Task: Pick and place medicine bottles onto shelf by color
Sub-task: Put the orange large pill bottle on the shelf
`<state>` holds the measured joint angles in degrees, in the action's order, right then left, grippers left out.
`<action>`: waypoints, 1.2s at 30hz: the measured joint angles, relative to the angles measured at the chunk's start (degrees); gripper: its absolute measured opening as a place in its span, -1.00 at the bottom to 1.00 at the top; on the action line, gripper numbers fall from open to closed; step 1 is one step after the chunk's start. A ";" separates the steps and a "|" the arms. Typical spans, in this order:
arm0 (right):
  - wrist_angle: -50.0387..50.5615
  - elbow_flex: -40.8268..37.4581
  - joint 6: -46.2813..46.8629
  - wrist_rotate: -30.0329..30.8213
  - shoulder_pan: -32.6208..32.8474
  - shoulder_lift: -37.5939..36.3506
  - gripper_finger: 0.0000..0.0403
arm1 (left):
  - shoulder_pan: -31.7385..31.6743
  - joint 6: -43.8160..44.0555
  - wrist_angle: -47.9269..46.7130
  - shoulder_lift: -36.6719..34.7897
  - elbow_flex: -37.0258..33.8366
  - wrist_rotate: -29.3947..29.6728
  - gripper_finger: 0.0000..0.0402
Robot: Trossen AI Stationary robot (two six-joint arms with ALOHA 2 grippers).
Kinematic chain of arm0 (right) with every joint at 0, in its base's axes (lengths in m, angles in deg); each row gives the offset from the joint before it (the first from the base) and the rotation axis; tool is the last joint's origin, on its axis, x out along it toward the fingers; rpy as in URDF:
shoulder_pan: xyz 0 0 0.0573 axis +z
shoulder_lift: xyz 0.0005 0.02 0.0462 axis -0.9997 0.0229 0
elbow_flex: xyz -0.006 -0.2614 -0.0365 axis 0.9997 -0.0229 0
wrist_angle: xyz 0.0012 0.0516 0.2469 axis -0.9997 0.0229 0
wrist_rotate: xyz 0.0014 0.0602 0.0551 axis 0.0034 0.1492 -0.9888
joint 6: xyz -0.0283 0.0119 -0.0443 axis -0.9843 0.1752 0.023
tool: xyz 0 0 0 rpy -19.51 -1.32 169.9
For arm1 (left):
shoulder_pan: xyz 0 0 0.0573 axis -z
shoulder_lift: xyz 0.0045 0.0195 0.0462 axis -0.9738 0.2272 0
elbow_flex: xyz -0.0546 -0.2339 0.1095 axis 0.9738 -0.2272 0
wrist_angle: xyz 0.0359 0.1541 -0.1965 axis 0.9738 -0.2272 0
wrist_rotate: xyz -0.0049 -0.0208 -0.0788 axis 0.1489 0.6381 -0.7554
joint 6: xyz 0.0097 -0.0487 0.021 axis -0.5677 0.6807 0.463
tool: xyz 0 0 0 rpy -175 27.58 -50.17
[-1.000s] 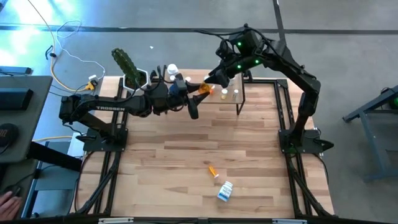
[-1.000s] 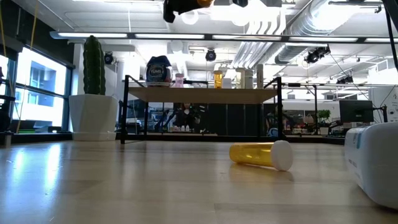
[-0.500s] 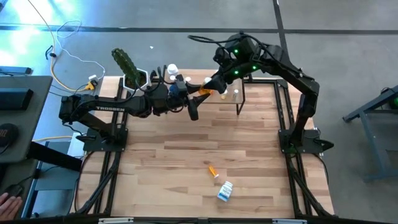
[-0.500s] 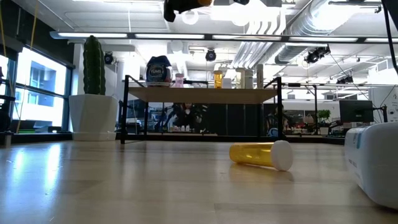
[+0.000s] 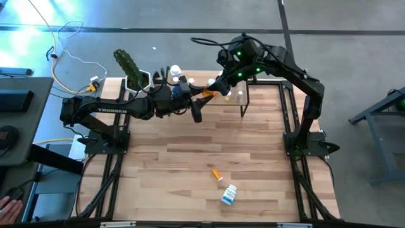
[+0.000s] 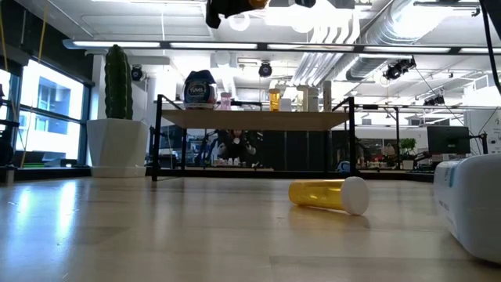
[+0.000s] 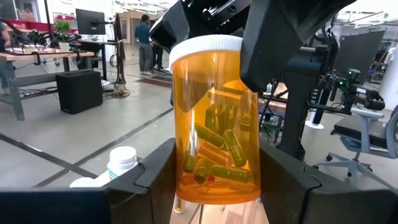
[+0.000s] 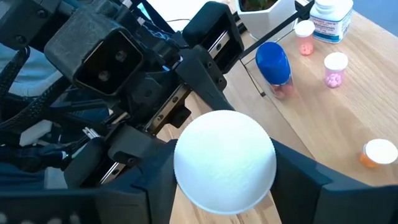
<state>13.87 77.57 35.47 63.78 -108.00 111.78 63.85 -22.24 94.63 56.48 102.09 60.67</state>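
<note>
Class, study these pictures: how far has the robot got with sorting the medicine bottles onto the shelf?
Done: several bottles already stand on the shelf. In hand: the left gripper holds an orange pill bottle in the air, with the right gripper at its white cap, apparently a handover. Left: an orange vial and a white bottle lie on the table.

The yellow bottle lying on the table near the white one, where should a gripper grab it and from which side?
Take the yellow bottle by its body's middle, coming straight down from above. It lies on its side with its white cap at one end, so the fingers should close across the round body, clear of the white bottle.
</note>
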 joint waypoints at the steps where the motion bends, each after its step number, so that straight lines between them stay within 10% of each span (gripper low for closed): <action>1: 0.04 0.00 0.00 0.01 0.00 0.03 0.00 | 0.00 0.00 -0.08 0.00 0.00 -0.01 -0.14; 19: -0.10 -0.02 -6.64 4.52 -1.91 0.14 -0.03 | -0.81 1.35 -4.91 0.00 0.07 2.46 0.36; 36: -9.94 0.02 -23.20 8.82 -13.09 2.41 -0.02 | -7.43 1.64 -18.34 -6.89 0.02 6.48 0.38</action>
<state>3.93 77.59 12.27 72.59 -121.09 114.19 56.42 -20.60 76.29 49.59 102.12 67.15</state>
